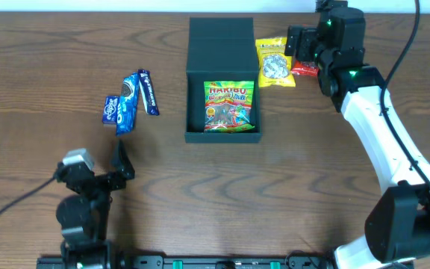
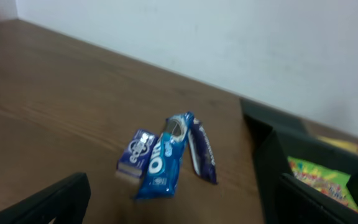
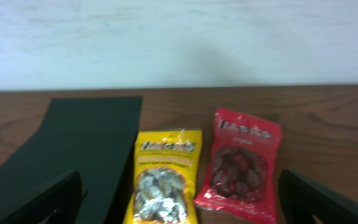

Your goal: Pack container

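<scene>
The dark teal container [image 1: 222, 133] stands open at the table's middle, its lid [image 1: 221, 37] folded flat behind it. A Haribo gummy packet [image 1: 228, 107] lies inside. My right gripper [image 1: 295, 48] is open and empty, hovering by a yellow snack packet [image 1: 275, 63] and a red one [image 1: 304, 70] to the right of the lid. In the right wrist view both packets [image 3: 164, 177] [image 3: 240, 165] lie between the open fingers [image 3: 182, 208]. My left gripper [image 1: 122, 161] is open and empty, near the front left. Its wrist view shows the container [image 2: 272, 149] at the right.
Three blue snacks lie left of the container: an Oreo packet [image 1: 128, 104], a small blue-purple pack [image 1: 111, 109] and a dark blue bar [image 1: 148, 92]. They also show in the left wrist view [image 2: 163, 163], ahead of the open fingers [image 2: 179, 211]. A white wall runs behind the table.
</scene>
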`<state>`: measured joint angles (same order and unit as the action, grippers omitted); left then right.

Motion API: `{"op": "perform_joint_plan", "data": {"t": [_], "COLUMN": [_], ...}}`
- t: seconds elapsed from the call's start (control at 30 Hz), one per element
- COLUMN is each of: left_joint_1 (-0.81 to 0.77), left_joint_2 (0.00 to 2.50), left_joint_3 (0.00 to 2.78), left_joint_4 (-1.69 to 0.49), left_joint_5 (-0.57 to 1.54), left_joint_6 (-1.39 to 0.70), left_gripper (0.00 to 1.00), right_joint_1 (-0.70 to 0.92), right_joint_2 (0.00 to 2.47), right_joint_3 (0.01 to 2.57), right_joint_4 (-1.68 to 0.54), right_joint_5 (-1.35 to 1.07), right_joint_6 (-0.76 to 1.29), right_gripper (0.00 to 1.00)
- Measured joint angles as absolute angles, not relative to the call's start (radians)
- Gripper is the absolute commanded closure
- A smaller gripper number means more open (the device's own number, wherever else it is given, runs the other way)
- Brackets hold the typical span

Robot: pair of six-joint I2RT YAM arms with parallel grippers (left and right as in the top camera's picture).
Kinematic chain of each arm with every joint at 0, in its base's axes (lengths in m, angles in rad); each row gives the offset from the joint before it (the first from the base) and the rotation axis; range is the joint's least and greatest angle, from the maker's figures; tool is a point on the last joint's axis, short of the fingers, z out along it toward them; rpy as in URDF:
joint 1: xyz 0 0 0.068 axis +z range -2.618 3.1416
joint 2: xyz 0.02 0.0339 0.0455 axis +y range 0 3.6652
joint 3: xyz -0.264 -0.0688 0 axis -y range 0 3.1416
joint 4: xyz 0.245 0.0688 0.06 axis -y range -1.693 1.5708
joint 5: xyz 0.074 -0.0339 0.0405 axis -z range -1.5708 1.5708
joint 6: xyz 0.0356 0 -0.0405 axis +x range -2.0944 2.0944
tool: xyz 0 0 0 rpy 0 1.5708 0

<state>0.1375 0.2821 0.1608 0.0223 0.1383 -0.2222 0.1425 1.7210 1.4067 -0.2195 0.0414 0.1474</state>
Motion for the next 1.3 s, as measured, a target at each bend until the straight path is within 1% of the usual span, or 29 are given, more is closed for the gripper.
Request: {"op": "perform_joint_plan", "data": {"t": [0.23, 0.33, 0.57, 0.73, 0.83, 0.97, 1.3], "left_joint_1": [0.138, 0.138, 0.122, 0.088, 0.081, 0.081, 0.081], "left_joint_2": [0.771, 1.014, 1.430, 1.657, 1.754, 1.823, 1.839], "left_joint_3": [0.541, 0.711, 1.030, 1.155, 1.161, 1.161, 1.161], "left_joint_4": [0.023, -0.015, -0.098, -0.105, -0.105, -0.100, -0.101], "left_joint_5": [0.151, 0.150, 0.149, 0.152, 0.162, 0.158, 0.226], "left_joint_6": [-0.084, -0.030, 0.117, 0.184, 0.189, 0.189, 0.188], "left_gripper": [0.05, 0.05, 0.05, 0.05, 0.05, 0.05, 0.05], "right_joint_1": [0.142, 0.142, 0.142, 0.142, 0.142, 0.142, 0.142], "right_joint_2": [1.721, 1.721, 1.721, 1.721, 1.721, 1.721, 1.721], "right_joint_3": [1.407, 1.407, 1.407, 1.407, 1.407, 1.407, 1.407], "right_joint_4": [-0.265, -0.300, -0.397, -0.463, -0.471, -0.472, -0.474], "right_joint_5": [-0.046, -0.060, -0.073, -0.075, -0.076, -0.076, -0.076], "right_joint_6": [0.147, 0.147, 0.147, 0.147, 0.147, 0.147, 0.147], "right_gripper": [0.01, 0.01, 0.01, 0.01, 0.01, 0.01, 0.01]}}
